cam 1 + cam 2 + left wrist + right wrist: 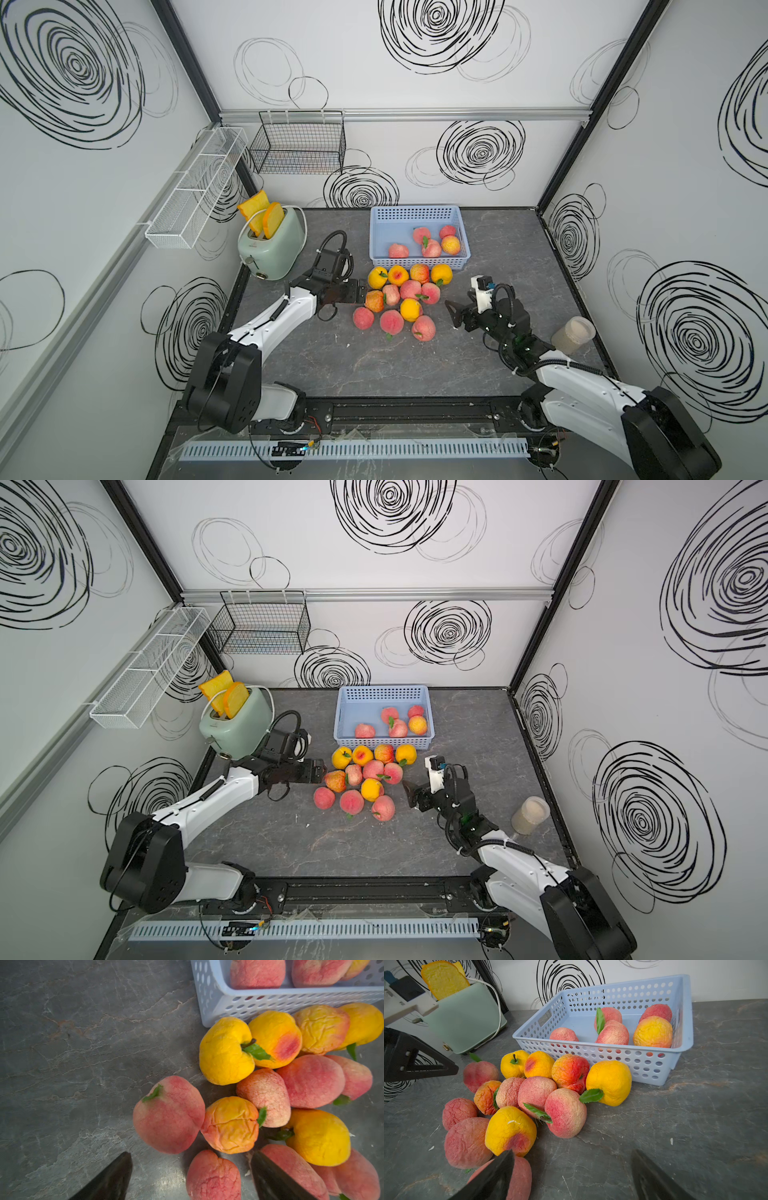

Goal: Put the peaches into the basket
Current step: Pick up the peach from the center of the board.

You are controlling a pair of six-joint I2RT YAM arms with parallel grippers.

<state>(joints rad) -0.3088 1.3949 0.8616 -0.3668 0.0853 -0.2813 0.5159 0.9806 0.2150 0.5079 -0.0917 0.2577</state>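
The peaches (399,299) look like wrinkled foam fakes: likely light, squashy, matte, best pinched across the belly, clear of the leaf. About a dozen crowd the surface (332,365) just before the blue perforated basket (415,210); five lie inside. Left tool (191,1155) and right tool (573,1153) gape empty either side of the heap. Only wrist views show the creased skins; only top views show both arms whole

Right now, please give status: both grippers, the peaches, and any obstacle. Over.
Left gripper open at the peach pile, holding nothing. Right gripper open, empty, beside it. Five peaches in basket; the rest on table. Toaster, jar stand aside.
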